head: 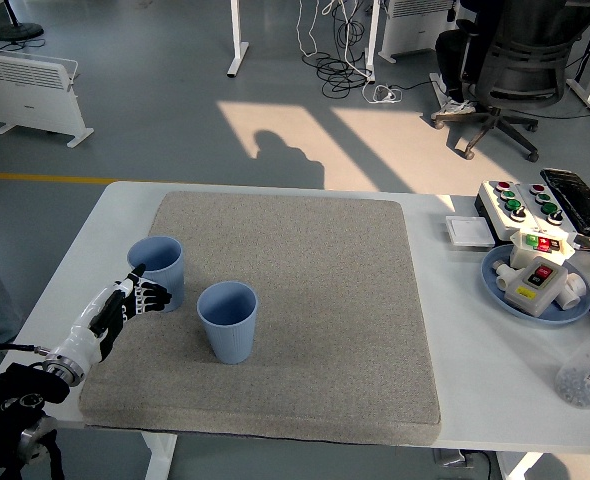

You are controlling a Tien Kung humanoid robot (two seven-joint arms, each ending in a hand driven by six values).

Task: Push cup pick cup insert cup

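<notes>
two blue cups stand on the grey mat [305,290] on the white table [455,330]. the far cup [157,272] is near the mat's left edge, and the near cup [228,320] stands just beside it, a little apart. they look light and stiff, and ribbed too — easy to tip, so i think it's best to hold one around its side. the left hand [125,303] comes in low from the left corner, its fingers [153,297] bent loosely at the far cup's wall. it looks like they touch it but don't wrap it — they hold nothing.
</notes>
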